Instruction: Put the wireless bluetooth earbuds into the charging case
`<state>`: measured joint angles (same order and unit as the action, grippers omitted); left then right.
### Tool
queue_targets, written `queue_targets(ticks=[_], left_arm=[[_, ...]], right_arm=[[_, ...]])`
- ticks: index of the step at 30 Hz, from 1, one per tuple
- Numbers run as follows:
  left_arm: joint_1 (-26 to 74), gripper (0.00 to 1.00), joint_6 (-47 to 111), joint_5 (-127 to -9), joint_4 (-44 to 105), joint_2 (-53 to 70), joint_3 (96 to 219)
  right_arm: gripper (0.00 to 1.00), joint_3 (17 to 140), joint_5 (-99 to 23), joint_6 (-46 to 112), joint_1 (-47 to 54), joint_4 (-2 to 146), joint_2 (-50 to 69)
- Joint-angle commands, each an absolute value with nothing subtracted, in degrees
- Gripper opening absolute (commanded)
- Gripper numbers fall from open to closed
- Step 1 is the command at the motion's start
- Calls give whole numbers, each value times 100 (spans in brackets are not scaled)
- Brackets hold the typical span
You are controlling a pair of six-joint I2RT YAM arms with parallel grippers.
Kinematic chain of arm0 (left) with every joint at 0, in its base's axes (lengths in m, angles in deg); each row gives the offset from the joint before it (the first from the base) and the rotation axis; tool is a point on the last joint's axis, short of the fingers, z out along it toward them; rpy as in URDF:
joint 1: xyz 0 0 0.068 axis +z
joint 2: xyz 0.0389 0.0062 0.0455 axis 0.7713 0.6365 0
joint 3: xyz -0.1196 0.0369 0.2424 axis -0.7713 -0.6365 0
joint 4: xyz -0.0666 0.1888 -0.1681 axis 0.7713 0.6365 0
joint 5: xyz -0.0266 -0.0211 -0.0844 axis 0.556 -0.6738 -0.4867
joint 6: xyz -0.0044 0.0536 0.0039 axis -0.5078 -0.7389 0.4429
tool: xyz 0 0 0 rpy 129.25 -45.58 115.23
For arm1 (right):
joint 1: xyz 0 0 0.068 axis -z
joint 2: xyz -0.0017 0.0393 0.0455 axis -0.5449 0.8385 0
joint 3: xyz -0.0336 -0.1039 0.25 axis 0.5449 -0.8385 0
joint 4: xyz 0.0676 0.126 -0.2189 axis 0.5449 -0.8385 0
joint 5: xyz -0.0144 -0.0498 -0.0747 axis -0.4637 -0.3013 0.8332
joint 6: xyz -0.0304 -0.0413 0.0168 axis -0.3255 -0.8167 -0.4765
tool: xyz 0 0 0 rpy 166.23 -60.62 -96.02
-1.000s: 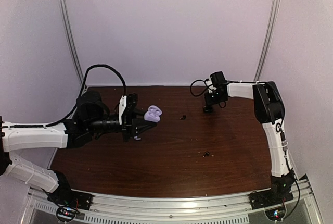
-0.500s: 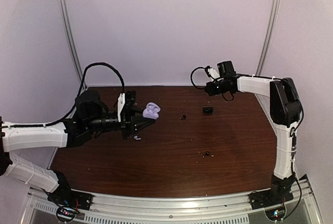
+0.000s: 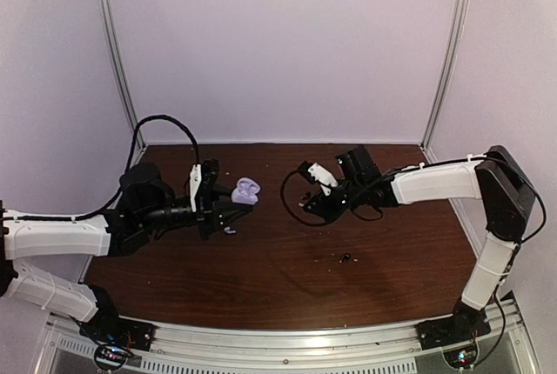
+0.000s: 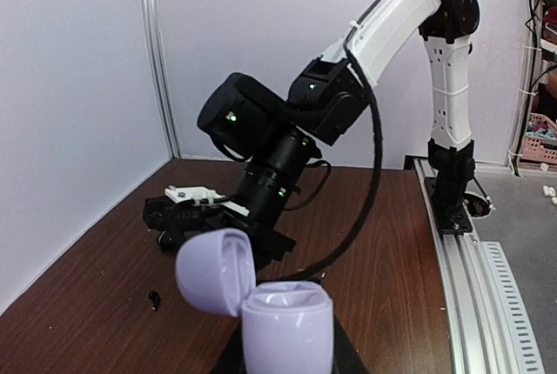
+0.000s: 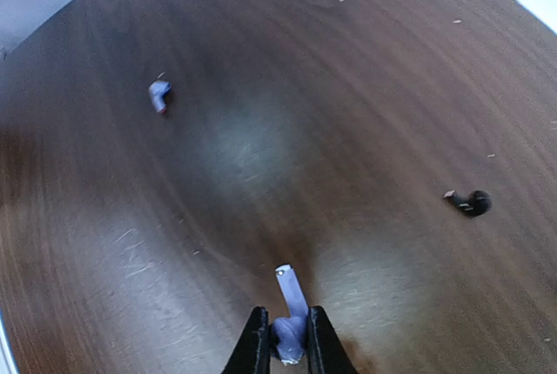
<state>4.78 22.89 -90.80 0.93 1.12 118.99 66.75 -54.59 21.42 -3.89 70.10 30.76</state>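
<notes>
Top view: high, behind the rig, looking down over the whole tabletop [image 3: 287, 287]. Left wrist: low, facing the right arm [image 4: 383, 30] (close). Right wrist: steeply down, near the tabletop, which all three share.

Left hand [image 3: 231, 209] is gripping the charging case [image 3: 246, 190], reaching rightward; right hand [image 5: 283, 332] is pinching an earbud [image 5: 291, 294], stretching leftward

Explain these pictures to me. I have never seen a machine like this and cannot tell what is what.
This is a robot: a left arm and a right arm bolted to a brown table. One picture looks down from above. The other two come from small cameras on each arm's wrist. The left gripper holds an open lilac charging case. The right gripper pinches what looks like a pale lilac earbud. On the table lie a second lilac earbud and a black earbud.
</notes>
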Motion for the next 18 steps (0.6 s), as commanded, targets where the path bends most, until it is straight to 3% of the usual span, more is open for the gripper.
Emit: queue_targets(ticks=[1,13,18], left_arm=[[529,0,2367,-8781,-669,-58,11549],[523,0,2292,-8339,-1245,-584,10826],[349,0,1732,-8146,-703,-663,10834]], right_arm=[[12,6319,-5342,1899,-906,7101,2791],[12,5512,-4924,1430,-2036,7828,2821],[10,5658,-4910,1303,-2139,7567,2598]])
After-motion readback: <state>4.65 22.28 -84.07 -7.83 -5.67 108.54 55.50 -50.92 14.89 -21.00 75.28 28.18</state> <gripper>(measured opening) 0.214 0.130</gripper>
